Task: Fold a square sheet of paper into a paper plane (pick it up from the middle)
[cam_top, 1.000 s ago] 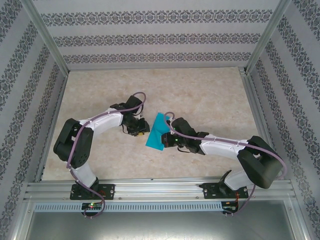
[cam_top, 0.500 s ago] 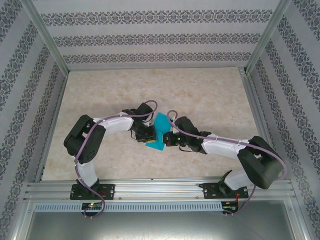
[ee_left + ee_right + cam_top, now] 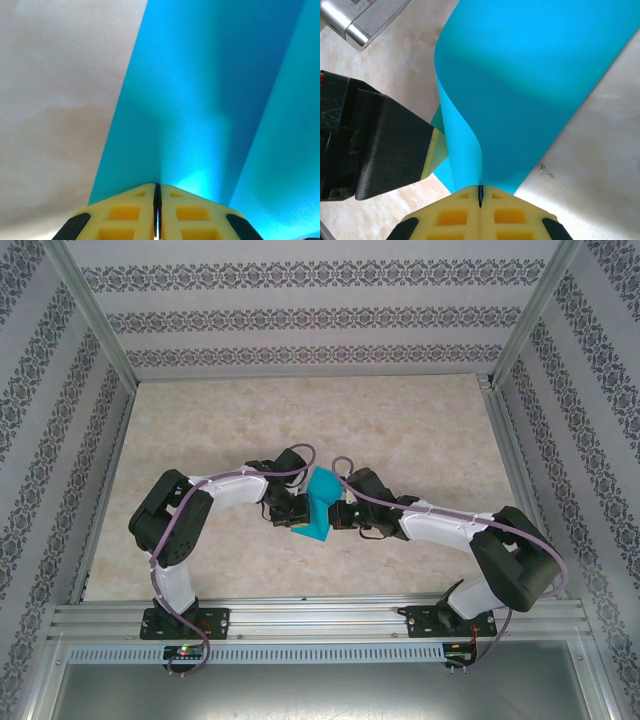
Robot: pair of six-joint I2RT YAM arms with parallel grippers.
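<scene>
While the square sheet of paper (image 3: 320, 502) is bowing upward over the middle of the table (image 3: 420, 420), the left gripper (image 3: 292, 512) is pinching its edge from nine o'clock and the right gripper (image 3: 340, 517) is pinching the opposite edge from three o'clock, each with its jaws closing flat on the paper.

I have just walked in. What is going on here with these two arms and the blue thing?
Two robot arms are working on a teal paper over the table. The left gripper is shut on one edge of it, and the right gripper is shut on another edge, from the opposite side. Between them the paper bends in a curve instead of lying flat. It is not yet a plane.
</scene>
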